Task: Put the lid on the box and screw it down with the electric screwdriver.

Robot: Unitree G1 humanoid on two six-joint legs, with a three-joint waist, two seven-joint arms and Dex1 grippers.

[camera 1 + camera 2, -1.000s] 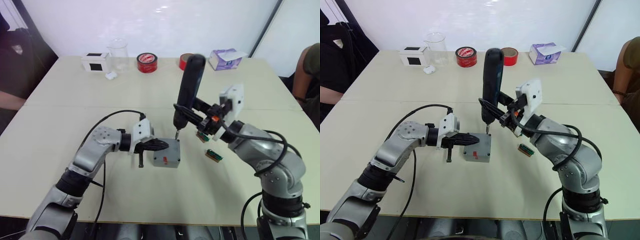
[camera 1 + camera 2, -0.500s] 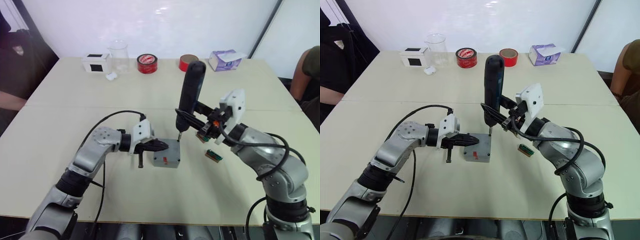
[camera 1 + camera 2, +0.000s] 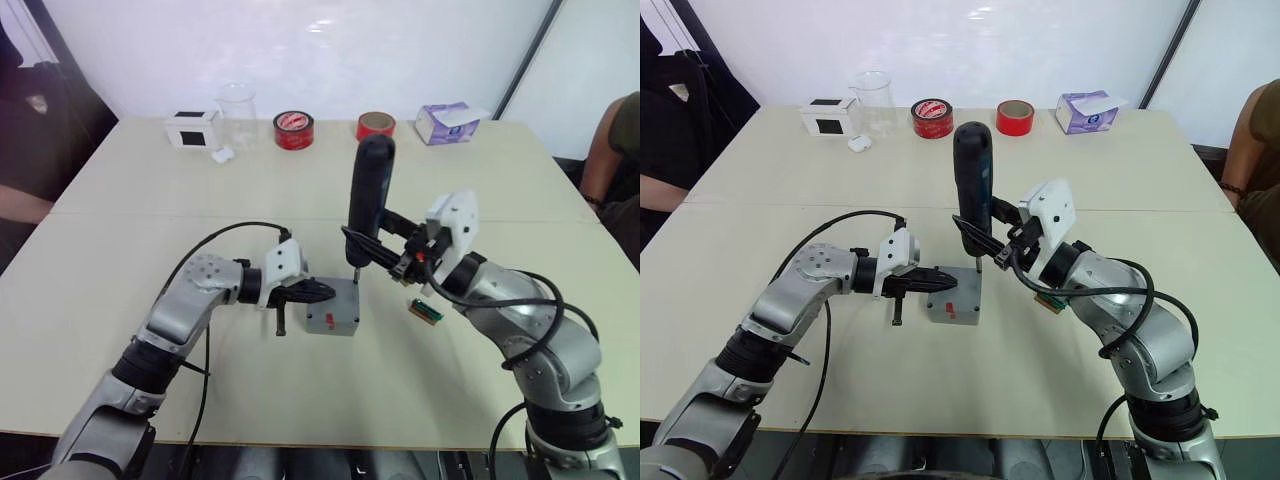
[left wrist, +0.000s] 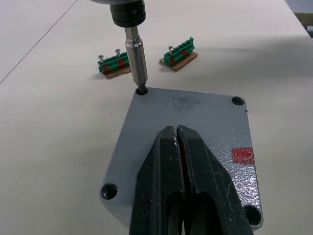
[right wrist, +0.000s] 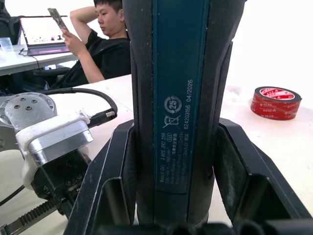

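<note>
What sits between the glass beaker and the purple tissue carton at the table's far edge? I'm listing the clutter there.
Between the beaker and the tissue carton stand two rolls of red tape, as both eye views show.

Beige table (image 3: 120,250) bears box (image 3: 333,310), tape rolls (image 3: 293,127).

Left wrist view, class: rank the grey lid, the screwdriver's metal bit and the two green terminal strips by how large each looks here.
1. The lid, by far the largest.
2. The screwdriver's metal bit.
3. The two green terminal strips look alike, so no ranking between them; they lie farther from the camera, so true sizes stay unsure.
</note>
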